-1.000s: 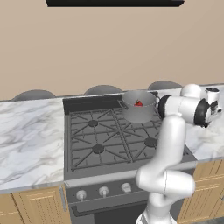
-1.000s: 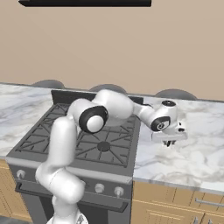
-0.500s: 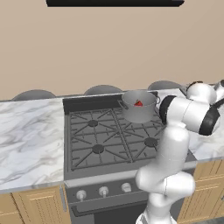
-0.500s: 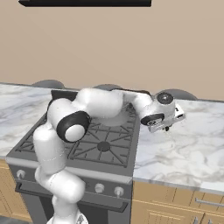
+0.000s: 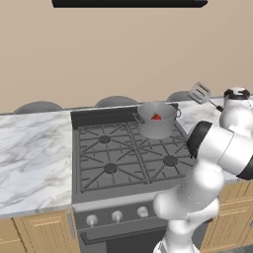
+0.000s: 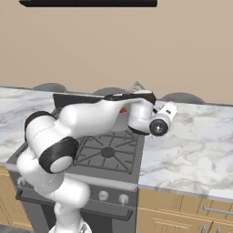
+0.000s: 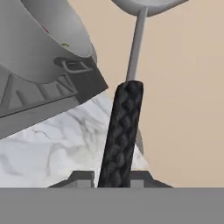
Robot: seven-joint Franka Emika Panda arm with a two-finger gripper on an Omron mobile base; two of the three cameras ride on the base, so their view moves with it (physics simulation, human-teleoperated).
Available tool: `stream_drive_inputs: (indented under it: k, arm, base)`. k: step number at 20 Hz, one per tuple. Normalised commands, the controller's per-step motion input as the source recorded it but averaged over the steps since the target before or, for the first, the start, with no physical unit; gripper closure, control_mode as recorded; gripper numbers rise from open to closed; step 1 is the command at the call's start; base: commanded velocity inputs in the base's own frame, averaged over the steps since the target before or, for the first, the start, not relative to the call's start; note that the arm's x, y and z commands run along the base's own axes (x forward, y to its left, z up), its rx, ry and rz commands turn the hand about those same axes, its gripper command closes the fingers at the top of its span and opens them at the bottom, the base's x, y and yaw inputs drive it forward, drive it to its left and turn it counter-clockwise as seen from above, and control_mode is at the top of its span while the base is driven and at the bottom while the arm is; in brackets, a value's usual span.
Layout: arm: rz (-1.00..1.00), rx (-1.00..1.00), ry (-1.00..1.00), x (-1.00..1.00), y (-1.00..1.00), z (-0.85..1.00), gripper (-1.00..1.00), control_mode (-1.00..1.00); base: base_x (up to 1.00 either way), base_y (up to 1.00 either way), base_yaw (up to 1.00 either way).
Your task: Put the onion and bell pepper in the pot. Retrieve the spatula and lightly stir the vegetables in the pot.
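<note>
Gripping the spatula by its dark woven handle, gripper has jaws narrow, one fingertip each side of the grip. Spatula's long axis runs straight out from the hand: black handle, then thin grey metal shaft, slotted silver blade at far end, raised off the marble counter and angled up-left in left base view. Pot, grey brushed metal, sits on stove back-right burner w/ red bell pepper inside. Vs 1 s ago: arm has swung up and toward the pot, spatula now lifted clear of the counter.
</note>
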Motion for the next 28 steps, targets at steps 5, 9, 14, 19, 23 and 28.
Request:
stream_drive_inputs:
  k: [5, 9, 14, 19, 23, 28]
  arm:
    - [0.2, -0.39, -0.13, 0.01, 0.32, 0.79, 1.0, -1.0]
    - [0.12, -0.37, -0.02, 0.13, 0.28, 0.75, 1.0, -1.0]
    - [0.05, -0.25, -0.06, 0.2, 0.17, 0.73, 1.0, -1.0]
    - [0.06, -0.17, -0.07, 0.26, 0.17, 0.6, 1.0, -1.0]
    - [0.18, -0.32, -0.29, 0.07, 0.23, 0.16, 1.0, -1.0]
    - [0.18, -0.34, -0.44, 0.04, 0.17, 0.05, 1.0, -1.0]
  base:
    - [0.0, 0.0, 0.0]
    - [0.0, 0.0, 0.0]
    - [0.0, 0.0, 0.0]
    - [0.0, 0.0, 0.0]
    - [0.0, 0.0, 0.0]
    - [0.0, 0.0, 0.0]
